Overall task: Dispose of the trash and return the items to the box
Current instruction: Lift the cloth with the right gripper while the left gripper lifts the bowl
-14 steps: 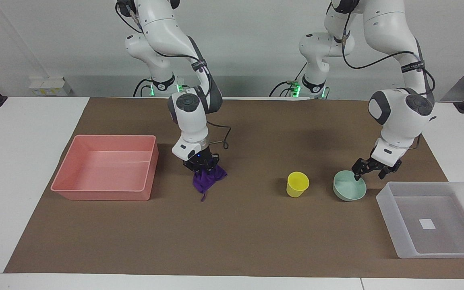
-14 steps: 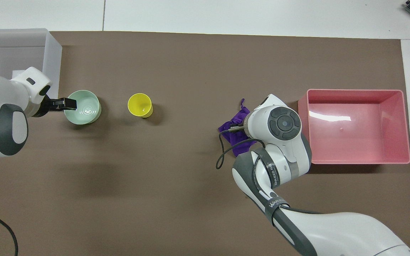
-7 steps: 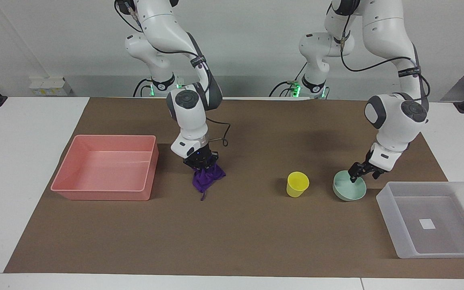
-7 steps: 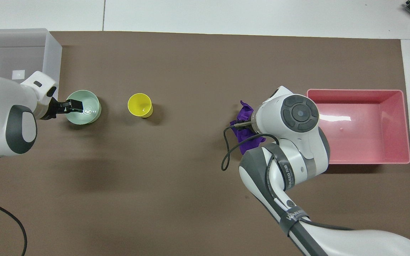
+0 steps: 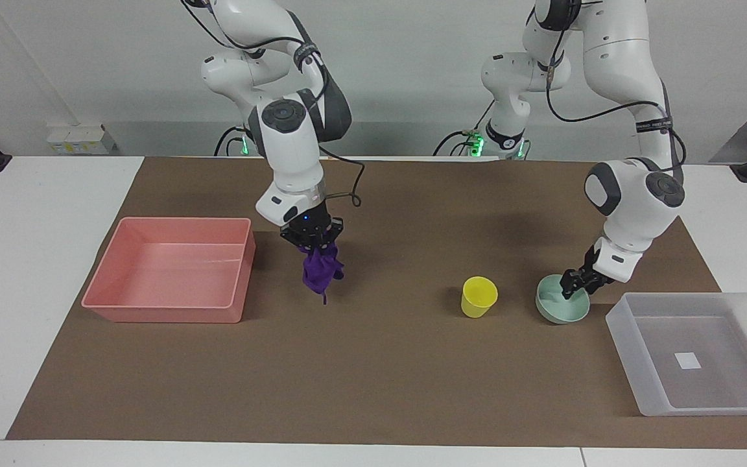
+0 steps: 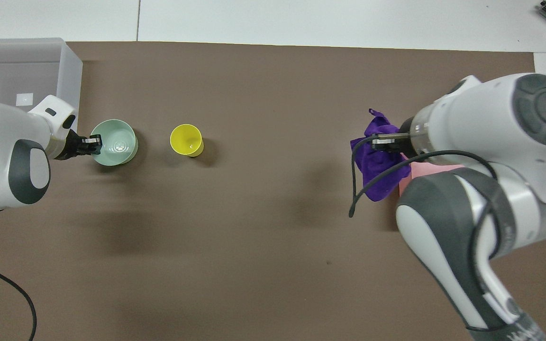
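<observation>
- The right gripper [image 5: 313, 245] is clamped on the top of the small wad of deep purple cloth [image 5: 320, 272] and holds it clear of the brown mat [image 5: 373, 363], over the strip of mat beside the pink rectangular plastic tray [image 5: 172, 314]; a thin thread hangs from the wad's bottom.
- In the facing view the wad hangs at about 3 o'clock from the pink tray, just past its wall.
- The left gripper [image 5: 571, 287] is down at the shallow round mint-green bowl [image 5: 561, 312], pinched narrow on the bowl's rim at about 3 o'clock in the facing view, the side nearer to the translucent bin.
- The bowl rests on the mat, with the small yellow plastic cup [image 5: 478, 297] standing upright beside it, at the bowl's 9 o'clock in the facing view, close but apart.
- The rectangular translucent whitish-grey plastic bin [image 5: 646, 389] sits at about 4 o'clock from the bowl, at the left arm's end of the table; a small white square label [image 5: 688, 360] lies on its floor.
</observation>
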Motion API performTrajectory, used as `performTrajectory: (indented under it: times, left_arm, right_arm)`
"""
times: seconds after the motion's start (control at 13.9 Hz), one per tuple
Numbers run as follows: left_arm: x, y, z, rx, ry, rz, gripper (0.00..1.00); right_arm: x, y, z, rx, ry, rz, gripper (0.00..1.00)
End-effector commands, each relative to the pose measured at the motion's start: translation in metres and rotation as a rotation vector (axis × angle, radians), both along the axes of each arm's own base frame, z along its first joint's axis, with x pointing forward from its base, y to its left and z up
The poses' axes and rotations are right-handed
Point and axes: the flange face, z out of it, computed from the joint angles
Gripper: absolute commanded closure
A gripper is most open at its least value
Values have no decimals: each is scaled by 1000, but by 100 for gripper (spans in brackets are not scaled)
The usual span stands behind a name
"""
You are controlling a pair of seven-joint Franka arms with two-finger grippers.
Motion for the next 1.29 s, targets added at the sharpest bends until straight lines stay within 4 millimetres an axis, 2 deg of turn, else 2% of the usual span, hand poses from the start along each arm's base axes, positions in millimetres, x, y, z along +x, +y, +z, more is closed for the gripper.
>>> performTrajectory:
  times: [0.0, 0.14, 0.22, 0.36, 0.43, 0.5, 0.65, 0.79, 1.0, 1.08, 1.15, 1.22]
  left_arm:
    - [-5, -3, 16, -5, -4, -30, 100]
    - [-8, -2, 38, -10, -7, -34, 100]
    - [-6, -3, 52, -13, -7, -37, 100]
    - [9, 2, 84, -16, -19, -37, 100]
    - [17, 6, 96, -12, -42, -34, 100]
    - [25, 8, 98, 1, -60, -40, 100]
    - [46, 22, 116, 30, -98, -38, 100]
    - [66, 38, 123, 39, -124, -19, 100]
    - [101, 91, 128, 48, -150, 49, 100]
    - [115, 99, 134, 49, -161, 57, 100]
    - [122, 116, 135, 53, -168, 77, 100]
    - [125, 137, 135, 55, -184, 103, 100]
  right_arm:
    - [-2, -67, 12, -14, 4, 18, 100]
    - [-2, -127, -6, -35, 12, 58, 100]
    - [0, -150, -14, -43, -6, 76, 100]
    - [1, -189, -51, -55, -7, 74, 100]
    - [4, -201, -70, -61, -2, 80, 100]
    - [5, -214, -91, -64, 1, 75, 100]
    - [-2, -217, -132, -60, 9, 59, 100]
    - [-12, -216, -164, -56, 5, 45, 100]
    - [-21, -216, -182, -55, 12, 40, 100]
    - [-20, -216, -185, -55, 13, 37, 81]
    - [-20, -216, -186, -54, 15, 31, 46]
    - [-20, -216, -188, -54, 17, 29, 0]
